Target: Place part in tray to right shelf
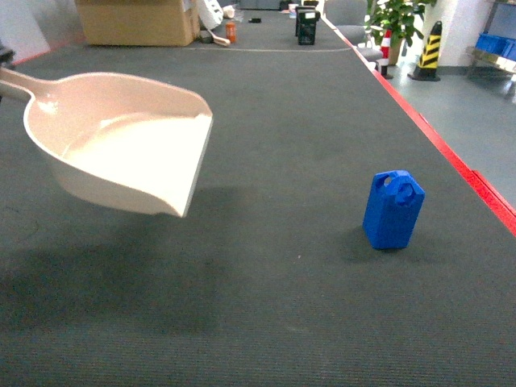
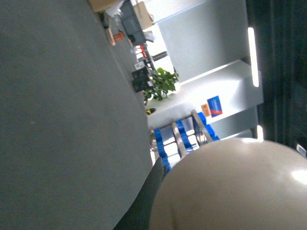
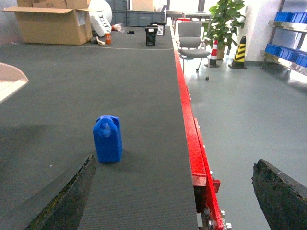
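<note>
My right gripper [image 3: 175, 191] hangs wide open and empty on the near side of the upright part [image 3: 108, 139]; approaching off-centre, I could tip it. The left's grip is hidden.

The part [image 3: 108, 139] stands upright on the dark table mat [image 3: 86, 91], ahead of the right gripper's [image 3: 175, 199] spread fingers [image 3: 72, 196].

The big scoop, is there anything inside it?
No. The tray looks bare inside in the head view: only its smooth beige floor and curved walls. The blue part stands on the dark table, apart from it. The handle end runs out of view.
</note>
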Robot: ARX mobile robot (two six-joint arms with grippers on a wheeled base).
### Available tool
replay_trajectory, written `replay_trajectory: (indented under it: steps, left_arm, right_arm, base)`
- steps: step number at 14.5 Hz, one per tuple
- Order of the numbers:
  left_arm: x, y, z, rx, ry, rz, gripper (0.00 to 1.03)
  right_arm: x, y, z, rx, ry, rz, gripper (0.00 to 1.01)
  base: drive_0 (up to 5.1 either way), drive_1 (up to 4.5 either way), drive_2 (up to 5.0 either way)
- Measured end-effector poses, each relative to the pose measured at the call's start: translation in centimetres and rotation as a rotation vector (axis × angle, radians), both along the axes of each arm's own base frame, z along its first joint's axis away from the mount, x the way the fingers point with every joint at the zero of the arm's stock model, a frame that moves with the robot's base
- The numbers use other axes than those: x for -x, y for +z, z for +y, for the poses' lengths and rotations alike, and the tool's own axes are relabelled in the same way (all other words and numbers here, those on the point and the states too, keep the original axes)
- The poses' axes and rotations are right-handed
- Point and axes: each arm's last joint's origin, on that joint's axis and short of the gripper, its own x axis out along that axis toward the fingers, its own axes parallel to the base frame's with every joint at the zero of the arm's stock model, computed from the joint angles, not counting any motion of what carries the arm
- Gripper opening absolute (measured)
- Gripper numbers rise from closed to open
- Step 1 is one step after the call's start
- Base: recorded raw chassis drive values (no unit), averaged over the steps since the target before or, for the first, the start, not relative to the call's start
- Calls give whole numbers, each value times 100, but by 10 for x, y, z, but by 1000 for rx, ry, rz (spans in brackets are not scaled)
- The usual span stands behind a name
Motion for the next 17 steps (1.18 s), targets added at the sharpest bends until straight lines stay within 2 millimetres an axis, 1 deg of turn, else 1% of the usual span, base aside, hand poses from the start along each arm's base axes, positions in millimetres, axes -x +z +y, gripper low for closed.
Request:
replay_trajectory:
  steps: [1, 2, 4, 6, 7, 9, 10, 13, 16, 17]
  left_arm:
    - [4, 8, -11, 17, -30, -12, 12]
    - [7, 9, -30, 44, -85, 0, 12]
    - [14, 2, -67, 111, -181, 54, 12]
    - [21, 3, -90, 166, -249, 74, 12]
    - [24, 1, -97, 202, -265, 90, 12]
    - [33, -9, -102, 256, -275, 148, 12]
    - [36, -10, -104, 260, -292, 161, 12]
    - [37, -6, -114, 225, -363, 147, 12]
    - [38, -2, -118, 196, -385, 132, 12]
    - [38, 5, -120, 164, -412, 106, 12]
  right_arm:
    - [0, 0, 0, 0, 0, 0, 98]
    - [0, 0, 0, 0, 0, 0, 98]
    - [0, 0, 0, 0, 0, 0, 98]
    - [0, 0, 0, 0, 0, 0, 98]
    - [0, 0, 0, 0, 0, 0, 98]
    - [0, 0, 0, 0, 0, 0, 98]
    - [0, 0, 0, 0, 0, 0, 98]
    - [0, 0, 0, 0, 0, 0, 98]
    - [0, 0, 0, 0, 0, 0, 98]
    - [0, 0, 0, 0, 0, 0, 98]
  base:
    - [0, 0, 0]
    - [0, 0, 0]
    - [0, 0, 0]
    - [0, 0, 0]
    - [0, 0, 0]
    - [0, 0, 0]
    - [0, 0, 0]
    - [0, 0, 0]
    - [0, 0, 0]
    - [0, 0, 0]
